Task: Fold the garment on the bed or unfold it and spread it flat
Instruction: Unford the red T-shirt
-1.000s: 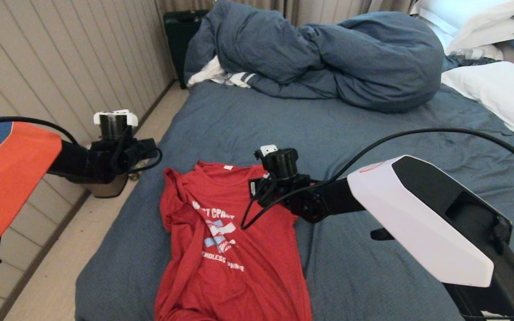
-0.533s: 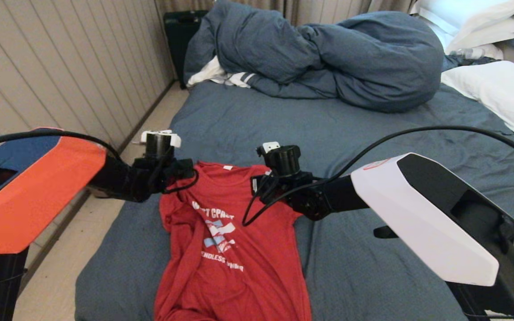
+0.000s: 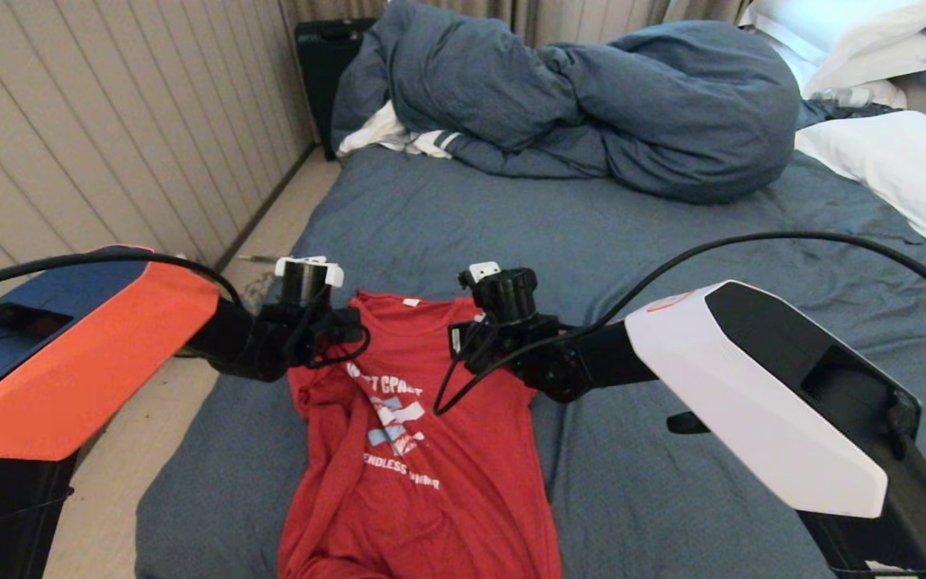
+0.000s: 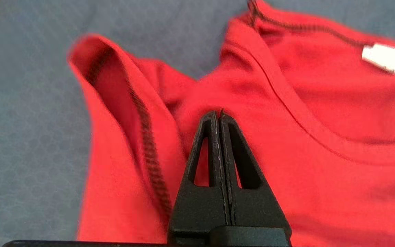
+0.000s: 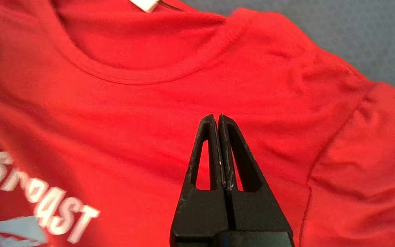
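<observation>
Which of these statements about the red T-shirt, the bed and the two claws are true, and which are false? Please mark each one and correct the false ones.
1. The red T-shirt lies on the bed with its print facing up. True.
2. The left claw is wide open. False: its fingers are pressed together, with no cloth between them.
3. The right claw is shut and sits over the shirt below the neckline. True.
4. The shirt's white neck tag is hidden. False: it shows inside the collar.
5. The bunched duvet covers the shirt. False: it lies at the far end of the bed, apart from the shirt.
</observation>
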Tool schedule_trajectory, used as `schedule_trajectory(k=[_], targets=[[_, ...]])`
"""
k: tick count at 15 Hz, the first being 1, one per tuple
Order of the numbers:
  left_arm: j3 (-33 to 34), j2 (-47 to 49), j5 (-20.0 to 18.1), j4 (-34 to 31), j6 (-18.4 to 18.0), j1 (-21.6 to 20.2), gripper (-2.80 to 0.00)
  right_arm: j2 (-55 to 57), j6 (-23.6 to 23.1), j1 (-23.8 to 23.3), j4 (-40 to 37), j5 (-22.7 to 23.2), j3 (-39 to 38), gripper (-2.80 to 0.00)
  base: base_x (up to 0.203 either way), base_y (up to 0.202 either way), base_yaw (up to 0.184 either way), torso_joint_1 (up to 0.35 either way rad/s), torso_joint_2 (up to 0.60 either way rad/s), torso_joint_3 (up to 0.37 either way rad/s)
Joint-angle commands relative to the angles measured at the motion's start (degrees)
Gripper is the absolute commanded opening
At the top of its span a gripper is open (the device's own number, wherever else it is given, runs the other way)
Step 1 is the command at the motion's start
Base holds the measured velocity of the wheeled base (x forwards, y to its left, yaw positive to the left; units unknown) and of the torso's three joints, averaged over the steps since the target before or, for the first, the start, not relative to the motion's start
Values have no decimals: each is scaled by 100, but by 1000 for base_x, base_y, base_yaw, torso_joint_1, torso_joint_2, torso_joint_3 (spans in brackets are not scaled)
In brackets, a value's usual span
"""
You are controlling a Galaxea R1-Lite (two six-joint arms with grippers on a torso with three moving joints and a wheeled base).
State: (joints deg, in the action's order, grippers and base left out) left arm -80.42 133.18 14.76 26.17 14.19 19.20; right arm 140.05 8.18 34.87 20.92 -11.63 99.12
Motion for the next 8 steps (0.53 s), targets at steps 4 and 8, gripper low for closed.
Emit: schedule_trajectory(k=[4,8], targets=[[-94,380,18,30,-27,-258,-280,23,8,29,17,-6,-7,-280,0,0,0,0,0,0],[-419,515,-4,19,-44,-930,-280,-3,17,38,17,-6,-51,-280,0,0,0,0,0,0]])
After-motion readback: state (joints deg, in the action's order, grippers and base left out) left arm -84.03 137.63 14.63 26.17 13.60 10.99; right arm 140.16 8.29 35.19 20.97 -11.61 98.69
